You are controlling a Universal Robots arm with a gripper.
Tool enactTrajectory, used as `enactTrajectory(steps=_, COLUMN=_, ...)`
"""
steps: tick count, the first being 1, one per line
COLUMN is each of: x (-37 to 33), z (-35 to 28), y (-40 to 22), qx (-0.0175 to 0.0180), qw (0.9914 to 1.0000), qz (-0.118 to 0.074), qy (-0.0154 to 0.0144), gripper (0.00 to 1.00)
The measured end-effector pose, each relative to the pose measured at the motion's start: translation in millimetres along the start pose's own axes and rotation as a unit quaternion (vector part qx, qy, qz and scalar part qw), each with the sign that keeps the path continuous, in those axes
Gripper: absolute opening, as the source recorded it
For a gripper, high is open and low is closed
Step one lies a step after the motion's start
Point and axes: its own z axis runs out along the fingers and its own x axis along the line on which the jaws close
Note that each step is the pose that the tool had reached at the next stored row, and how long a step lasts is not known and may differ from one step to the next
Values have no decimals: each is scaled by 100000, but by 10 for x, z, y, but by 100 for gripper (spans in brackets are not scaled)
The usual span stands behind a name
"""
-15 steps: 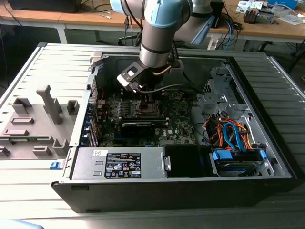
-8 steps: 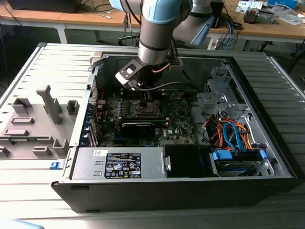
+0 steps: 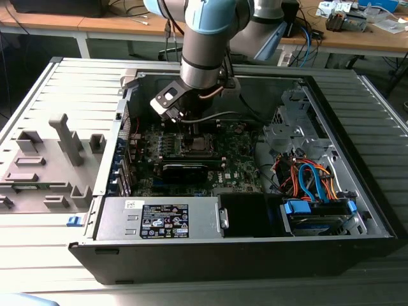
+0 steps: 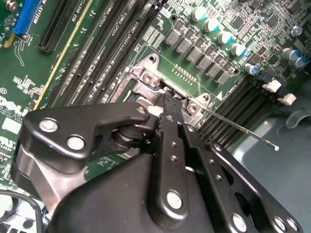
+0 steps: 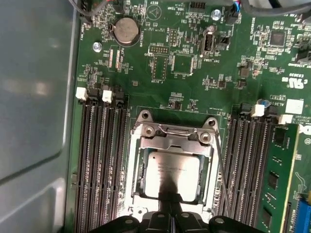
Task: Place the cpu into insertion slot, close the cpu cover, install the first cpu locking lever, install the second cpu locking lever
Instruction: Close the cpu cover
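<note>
The cpu (image 5: 170, 170) lies flat in the insertion slot (image 5: 130, 184) on the green board, its silvery-grey top showing through the window of the cpu cover (image 5: 142, 145). The cover lies down over it. My gripper (image 5: 171, 208) is shut, with its fingertips together at the cover's near edge. In the second wrist view the gripper (image 4: 167, 103) tips touch the socket's metal frame (image 4: 146, 77). A thin locking lever (image 4: 238, 127) sticks out sideways from the socket, and a second lever runs along the socket's side. In the exterior view the gripper (image 3: 191, 131) stands over the socket.
Black memory slots (image 5: 99, 165) flank the socket on both sides. A long black block (image 3: 188, 169) lies in front of the socket. The power supply (image 3: 159, 220), a drive cage with coloured cables (image 3: 312, 185) and the case walls (image 3: 121, 146) surround the board. A grey fixture (image 3: 57, 153) lies outside at the exterior view's left.
</note>
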Motion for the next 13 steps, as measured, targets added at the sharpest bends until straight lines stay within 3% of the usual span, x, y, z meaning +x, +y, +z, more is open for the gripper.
enactTrajectory(steps=5, x=0, z=13, y=1, qx=-3, qw=100000, qz=5, qy=5, gripper=11)
enactTrajectory(steps=8, x=1, z=-54, y=5, qx=-23, qw=100000, qz=0, qy=26, gripper=11)
enactTrajectory(steps=10, x=-3, z=-95, y=36, qx=23, qw=100000, qz=10, qy=23, gripper=11)
enactTrajectory(steps=13, x=-16, z=-134, y=141, qx=301, qw=100000, qz=8, qy=43, gripper=11)
